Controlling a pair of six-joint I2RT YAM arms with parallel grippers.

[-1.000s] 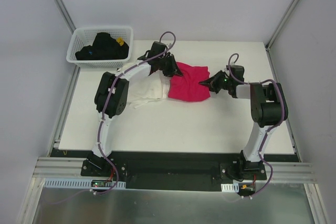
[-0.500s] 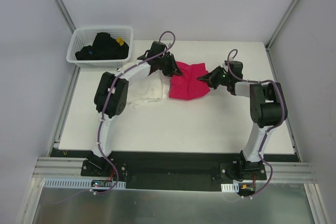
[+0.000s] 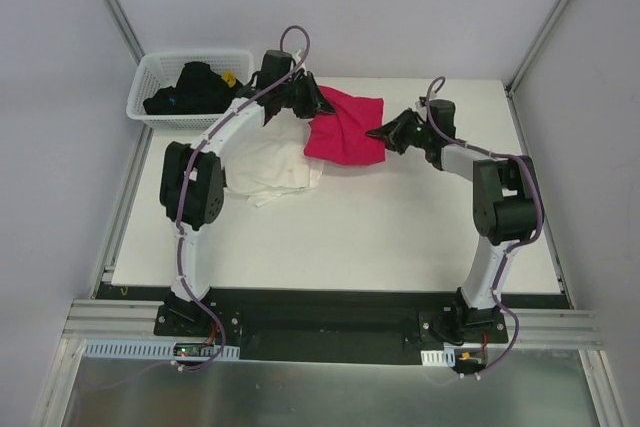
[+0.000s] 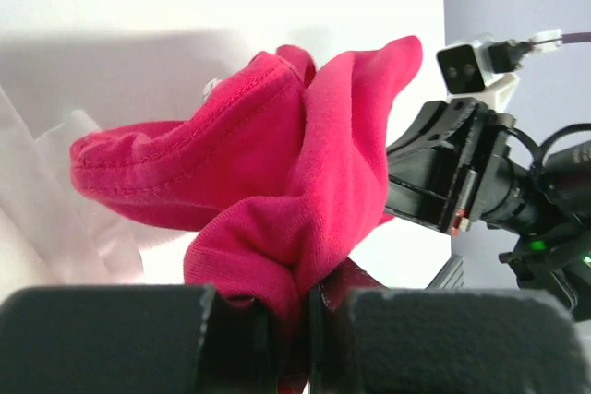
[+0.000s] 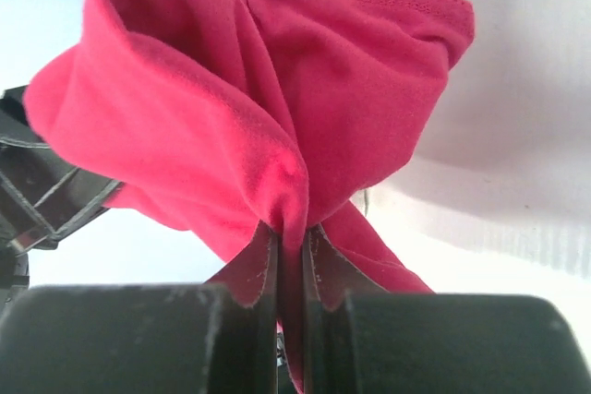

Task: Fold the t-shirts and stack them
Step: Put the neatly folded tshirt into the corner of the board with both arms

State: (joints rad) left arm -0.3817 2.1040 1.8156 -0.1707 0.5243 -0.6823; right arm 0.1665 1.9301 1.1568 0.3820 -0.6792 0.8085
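Note:
A magenta-red t-shirt (image 3: 345, 127) hangs bunched between my two grippers near the table's far edge. My left gripper (image 3: 318, 104) is shut on its left end, the cloth (image 4: 277, 191) pinched between the black fingers. My right gripper (image 3: 380, 134) is shut on its right end, with a fold of red cloth (image 5: 277, 136) squeezed in its jaws. A cream-white t-shirt (image 3: 270, 165) lies folded on the table to the left, below the left arm's forearm; part of it shows as pale cloth (image 4: 46, 191) in the left wrist view.
A white lattice basket (image 3: 190, 87) holding dark clothes stands at the table's far left corner. The white table (image 3: 380, 237) ends at a black rail near the arm bases. Grey walls close in on the left, right and back.
Both grippers have carried the magenta-red t-shirt up and toward the far edge, slightly left. The left arm has stretched out further. The cream-white t-shirt is now more uncovered.

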